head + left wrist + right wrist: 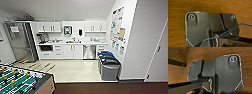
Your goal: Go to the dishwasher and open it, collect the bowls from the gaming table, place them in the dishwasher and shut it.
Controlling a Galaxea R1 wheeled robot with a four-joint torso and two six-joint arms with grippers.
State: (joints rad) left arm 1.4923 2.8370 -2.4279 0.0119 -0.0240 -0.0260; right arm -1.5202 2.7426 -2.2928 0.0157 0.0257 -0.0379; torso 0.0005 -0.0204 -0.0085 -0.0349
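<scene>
A white kitchenette lay ahead across pale flooring. The dishwasher (89, 51), steel-fronted, stood shut in the far cabinet run, right of centre, beside the bins (109, 65). Its door looked stiff and heavy, best taken by the bar near its top edge. Whether either claw was apart or together could not be told.
</scene>
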